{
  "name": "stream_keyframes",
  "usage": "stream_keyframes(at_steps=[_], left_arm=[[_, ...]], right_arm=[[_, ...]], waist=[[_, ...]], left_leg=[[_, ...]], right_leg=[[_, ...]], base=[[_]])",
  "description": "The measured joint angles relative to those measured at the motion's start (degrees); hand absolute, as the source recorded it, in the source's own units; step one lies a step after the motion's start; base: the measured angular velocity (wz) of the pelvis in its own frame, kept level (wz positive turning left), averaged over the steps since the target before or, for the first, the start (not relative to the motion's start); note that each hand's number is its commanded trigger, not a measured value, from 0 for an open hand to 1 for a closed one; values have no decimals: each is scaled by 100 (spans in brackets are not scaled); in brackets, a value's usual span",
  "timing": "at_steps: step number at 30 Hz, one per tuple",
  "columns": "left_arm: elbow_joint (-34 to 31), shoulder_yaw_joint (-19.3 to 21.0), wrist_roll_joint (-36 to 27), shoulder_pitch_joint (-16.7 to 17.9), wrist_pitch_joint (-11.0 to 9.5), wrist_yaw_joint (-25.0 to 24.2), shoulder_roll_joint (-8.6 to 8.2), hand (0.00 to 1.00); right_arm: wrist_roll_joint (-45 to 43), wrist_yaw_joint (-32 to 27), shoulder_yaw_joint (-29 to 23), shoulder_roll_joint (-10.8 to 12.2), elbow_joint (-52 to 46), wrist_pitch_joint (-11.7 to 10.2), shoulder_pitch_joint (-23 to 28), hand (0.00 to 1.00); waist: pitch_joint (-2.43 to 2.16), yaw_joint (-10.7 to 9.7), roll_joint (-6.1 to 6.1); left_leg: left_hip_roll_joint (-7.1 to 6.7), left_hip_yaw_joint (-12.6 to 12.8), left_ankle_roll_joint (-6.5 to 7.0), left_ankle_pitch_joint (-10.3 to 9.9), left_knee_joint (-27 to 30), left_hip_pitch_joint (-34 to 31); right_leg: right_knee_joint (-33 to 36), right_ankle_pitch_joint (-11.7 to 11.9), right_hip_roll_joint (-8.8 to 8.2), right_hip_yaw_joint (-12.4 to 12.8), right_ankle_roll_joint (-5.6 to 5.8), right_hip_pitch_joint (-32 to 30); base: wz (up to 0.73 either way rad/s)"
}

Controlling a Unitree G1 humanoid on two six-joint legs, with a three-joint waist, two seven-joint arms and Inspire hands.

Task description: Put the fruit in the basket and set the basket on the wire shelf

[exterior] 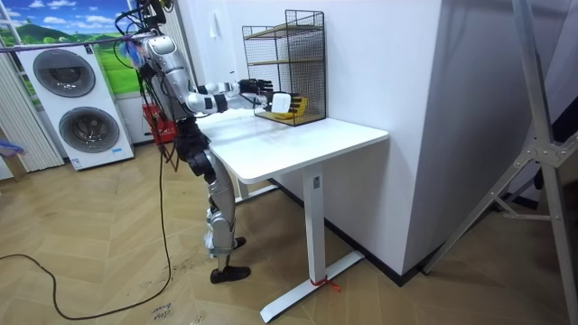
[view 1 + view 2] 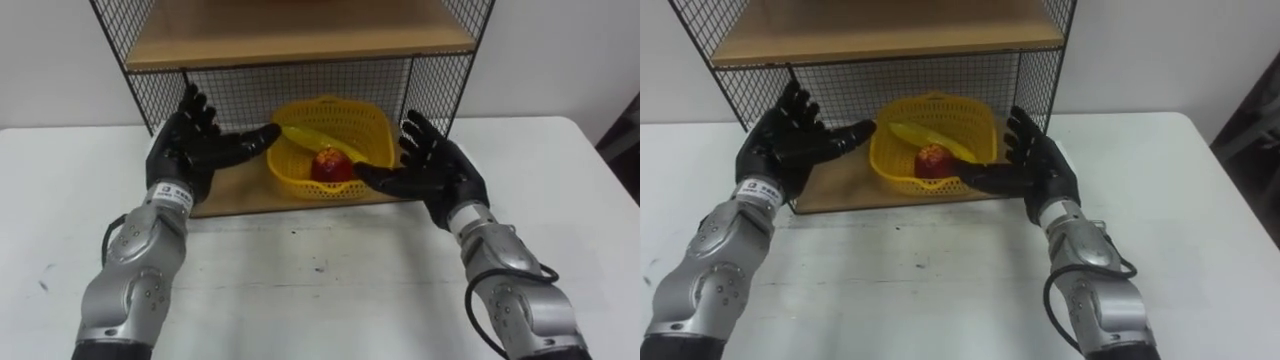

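Basket: the yellow woven-plastic basket (image 2: 372,122) sits on the lower wooden board (image 2: 235,192) of the black wire-mesh shelf (image 2: 250,95), close to the board's front edge and right of its middle. This bay is open at the front, so it looks the easy one to reach.
Fruit: a red apple (image 2: 331,165) lies inside at the front, with a yellow banana (image 2: 318,142) lying across behind it. The loading appears done.
Left hand (image 2: 195,145): open with fingers spread, palm turned inward, over the board's left front corner, apart from the basket.
Right hand (image 2: 435,170): open and spread at the board's right front corner. Its thumb crosses the basket's front rim; contact cannot be told.
Why flanking: neither palm grips anything, which suggests a two-sided carry posture with the load now borne by the board.
Shelf: stands at the back edge of the white table (image 2: 320,290).
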Motion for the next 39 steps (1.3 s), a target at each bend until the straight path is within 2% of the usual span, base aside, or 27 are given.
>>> stream_keyframes(at_steps=[4, 10, 14, 20, 22, 24, 30, 32, 34, 37, 39], left_arm=[[-234, 7, 114, 160, -144, -105, 1, 0], [-290, 10, 93, 185, -346, -152, 4, 0], [-516, -15, 96, 393, -364, -227, 3, 0], [-692, 2, 129, 701, -398, -265, 4, 0], [-776, 18, 128, 842, -422, -336, 3, 0], [-1055, 63, 126, 1128, -427, -477, 2, 0], [-1448, 88, 141, 1312, -441, -730, 0, 0], [-1537, 116, 179, 1363, -509, -832, 3, 0], [-1653, 144, 229, 1471, -551, -942, 5, 0], [-1670, 182, 226, 1723, -716, -1135, 17, 0], [-1670, 212, 225, 2041, -777, -1265, 18, 0]], right_arm=[[-23, 82, -36, -1, -1, -38, 14, 0], [-241, 135, -38, 7, -282, -126, 188, 0], [-293, 158, -39, 3, -621, -239, 444, 0], [-556, 265, -93, -14, -931, -256, 803, 0], [-579, 321, -122, -23, -1011, -258, 871, 0], [-579, 400, -200, -24, -1273, -258, 1025, 0], [-579, 514, -488, -44, -1472, -258, 1135, 0], [-575, 517, -546, -54, -1624, -263, 1224, 0], [-593, 516, -602, -54, -1763, -313, 1326, 0], [-627, 570, -672, -54, -1820, -529, 1523, 0], [-626, 564, -808, -48, -1820, -611, 1707, 0]], waist=[[3, -9, 2], [17, -11, 19], [34, -51, 47], [34, -102, 79], [32, -127, 74], [28, -144, 53], [22, -139, 11], [19, -140, 1], [20, -146, 0], [20, -154, -4], [12, -144, -24]], left_leg=[[10, 9, 0, 0, -1, -17], [16, 19, -1, -2, -24, -23], [13, 23, 0, -1, -53, -26], [6, 29, -8, 2, -88, -23], [4, 57, -11, 6, -113, -23], [-2, 130, -21, 20, -171, -44], [10, 183, -8, 34, -180, -100], [13, 184, -8, 33, -174, -119], [18, 197, -8, 32, -161, -130], [22, 199, -8, 32, -159, -112], [28, 203, -25, 18, -153, -117]], right_leg=[[-44, 16, 26, 28, 20, -15], [-76, 27, 39, 57, 40, -58], [-77, 36, 39, 69, 29, -81], [-56, 26, 38, 103, 39, -119], [-29, 21, 31, 134, 37, -157], [47, 2, 8, 190, 20, -260], [51, 11, 2, 197, 7, -337], [50, 11, 4, 197, 8, -348], [50, 12, 7, 201, 6, -353], [49, 12, 14, 210, 6, -333], [51, 3, 14, 202, 17, -335]], base=[[0], [0], [0], [-1], [-9], [-12], [-2], [0], [0], [0], [0]])
